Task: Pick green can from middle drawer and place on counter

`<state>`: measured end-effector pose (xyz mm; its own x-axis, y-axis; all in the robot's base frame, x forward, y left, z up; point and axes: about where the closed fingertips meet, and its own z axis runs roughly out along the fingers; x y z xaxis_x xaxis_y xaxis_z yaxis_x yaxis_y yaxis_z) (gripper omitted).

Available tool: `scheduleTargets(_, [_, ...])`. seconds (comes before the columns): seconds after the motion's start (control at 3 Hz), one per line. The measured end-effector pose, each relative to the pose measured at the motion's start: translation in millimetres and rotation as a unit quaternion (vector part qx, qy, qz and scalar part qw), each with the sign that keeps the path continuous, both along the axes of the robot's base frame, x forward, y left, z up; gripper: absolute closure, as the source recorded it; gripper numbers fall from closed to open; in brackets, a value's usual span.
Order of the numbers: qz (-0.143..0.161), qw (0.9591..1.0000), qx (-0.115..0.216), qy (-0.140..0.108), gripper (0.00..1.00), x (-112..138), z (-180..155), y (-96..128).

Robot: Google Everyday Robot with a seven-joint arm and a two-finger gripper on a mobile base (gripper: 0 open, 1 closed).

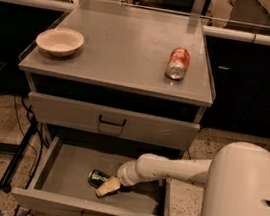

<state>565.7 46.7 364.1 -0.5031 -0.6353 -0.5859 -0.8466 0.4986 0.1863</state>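
Lower centre of frame, inside the open middle drawer [63,167], my gripper [107,188] sits against the green can [96,176]; can't tell if spread or closed.

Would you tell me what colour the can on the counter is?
Orange-red can, silvery end, camera view; gripper is in the middle drawer.

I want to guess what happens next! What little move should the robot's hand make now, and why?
Probably nudge the gripper slightly closer onto the green can and grasp it. The gripper is down inside the open middle drawer, right beside the can, which lies on the drawer floor, not yet on the counter.
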Motion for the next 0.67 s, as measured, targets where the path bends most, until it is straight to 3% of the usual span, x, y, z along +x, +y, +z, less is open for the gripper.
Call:
scheduleTargets(0.33, [-0.018,0.9997,0.002,0.015,0.0,-3.1,-16.6,-7.4])
scheduleTargets(0.67, [-0.02,0.9997,0.002,0.017,0.16,-3.7,-18.8,-8.1])
